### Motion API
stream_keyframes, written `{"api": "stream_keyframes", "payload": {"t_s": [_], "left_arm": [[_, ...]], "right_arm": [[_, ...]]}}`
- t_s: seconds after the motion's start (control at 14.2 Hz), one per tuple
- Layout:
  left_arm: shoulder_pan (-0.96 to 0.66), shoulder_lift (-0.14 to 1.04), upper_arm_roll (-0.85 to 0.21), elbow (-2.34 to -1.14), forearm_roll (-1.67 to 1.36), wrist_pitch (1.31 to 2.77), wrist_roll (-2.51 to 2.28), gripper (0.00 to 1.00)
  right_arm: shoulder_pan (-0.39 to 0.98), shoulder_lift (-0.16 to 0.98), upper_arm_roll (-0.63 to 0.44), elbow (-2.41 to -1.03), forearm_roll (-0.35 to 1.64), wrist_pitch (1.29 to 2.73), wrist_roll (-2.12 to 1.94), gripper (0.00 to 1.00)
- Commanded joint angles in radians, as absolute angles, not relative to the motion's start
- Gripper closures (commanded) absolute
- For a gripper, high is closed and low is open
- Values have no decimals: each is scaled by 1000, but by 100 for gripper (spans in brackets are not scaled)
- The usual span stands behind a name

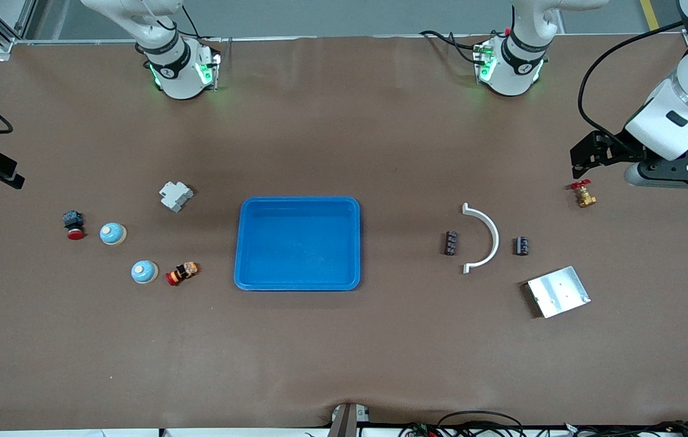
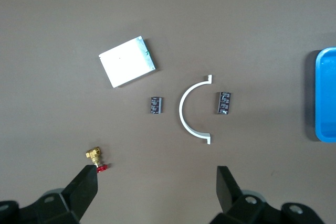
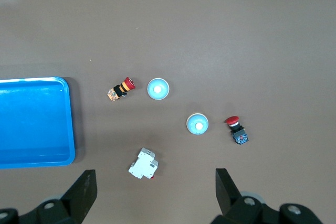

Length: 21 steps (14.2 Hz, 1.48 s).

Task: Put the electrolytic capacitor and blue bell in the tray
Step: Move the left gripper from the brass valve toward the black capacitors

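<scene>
Nothing placed yet, as I read it: the blue tray point(image 1: 299, 243) sits empty mid-tabletop point(image 1: 344, 352). Two capacitors lie toward the left arm's end, one point(image 1: 451, 243) on each side of a white arc-shaped bracket point(image 1: 484, 238); a silver plate point(image 1: 558, 292) lies nearer the front camera, and a small brass valve point(image 1: 584, 194) with a red handle sits farther off. Two blue bells point(image 1: 113, 233) point(image 1: 144, 272) lie toward the right arm's end, among two red push-buttons point(image 1: 74, 223) point(image 1: 182, 272) and a white breaker point(image 1: 175, 195). Left pincer point(image 2: 155, 195) hangs over the tabletop near the valve, fingers wide, holding nothing. Right pincer point(image 3: 155, 195) hangs at its own end of the tabletop, also wide and empty. Both picks and both drops remain; I'd judge the task at its start.
</scene>
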State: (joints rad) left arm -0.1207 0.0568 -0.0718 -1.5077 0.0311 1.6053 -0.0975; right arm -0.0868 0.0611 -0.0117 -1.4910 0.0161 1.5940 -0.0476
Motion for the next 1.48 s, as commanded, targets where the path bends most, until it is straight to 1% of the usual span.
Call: {"api": "stream_keyframes", "payload": {"t_s": [0.0, 0.92, 1.06, 1.41], "left_arm": [[-121, 57, -74, -1499, 26, 1614, -112, 0], [-133, 75, -97, -1526, 20, 1632, -142, 0], [-133, 81, -116, -1545, 14, 1637, -190, 0], [-135, 123, -184, -1543, 3, 1658, -297, 0]], "right_arm": [[-89, 63, -11, -1480, 3, 1583, -41, 0], [-91, 61, -11, -1480, 5, 1585, -41, 0], [-89, 61, -11, -1479, 5, 1585, -41, 0], [-89, 63, -11, -1480, 5, 1585, -41, 0]]}}
